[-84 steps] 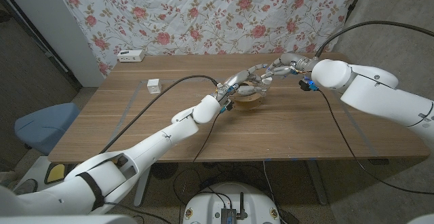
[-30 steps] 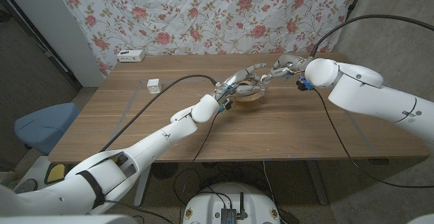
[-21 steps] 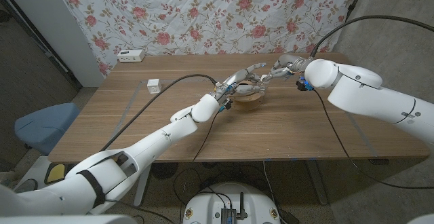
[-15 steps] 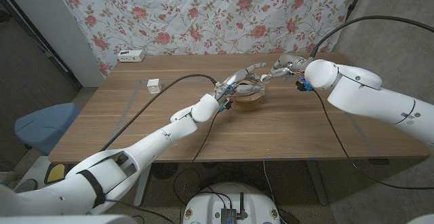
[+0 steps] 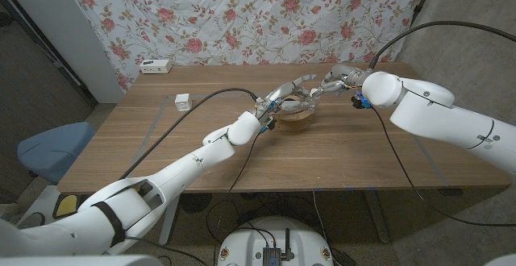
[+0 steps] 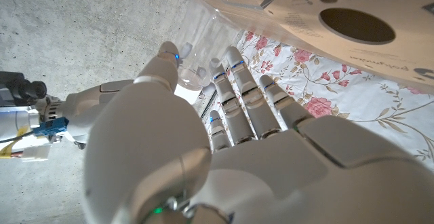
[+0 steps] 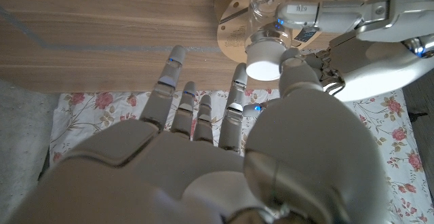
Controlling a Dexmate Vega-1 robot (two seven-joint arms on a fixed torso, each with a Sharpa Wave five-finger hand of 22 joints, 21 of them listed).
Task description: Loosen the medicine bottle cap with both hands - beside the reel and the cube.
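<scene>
Two hands meet over the middle of your wooden table [image 5: 161, 137], so start from that broad surface and work inward. Your left hand [image 5: 289, 95] reaches in from the near left; your right hand [image 5: 334, 81] comes from the right. Under them lies the reel [image 5: 297, 119], a round pale disc flat on the wood, and well to the left sits the cube [image 5: 183, 101], small and white.

The medicine bottle [image 7: 271, 7] hangs above the reel, held between the two hands. In the right wrist view your left hand's fingers wrap the clear body, so that hand has the bottle. Your right hand is half closed, fingers [image 7: 178, 81] partly bent, with the thumb and index finger near the cap [image 7: 264, 60]; I cannot tell whether it touches.

The body looks like thin clear plastic: light, smooth and likely slippery, and it may flex if you squeeze hard. Keep the left grip around the widest part of the body, firm but not crushing. The white cap is small and stiff, and its side wall is where you want purchase. Close thumb and fingertips around its rim before turning, or the bottle may spin in your left hand instead.
</scene>
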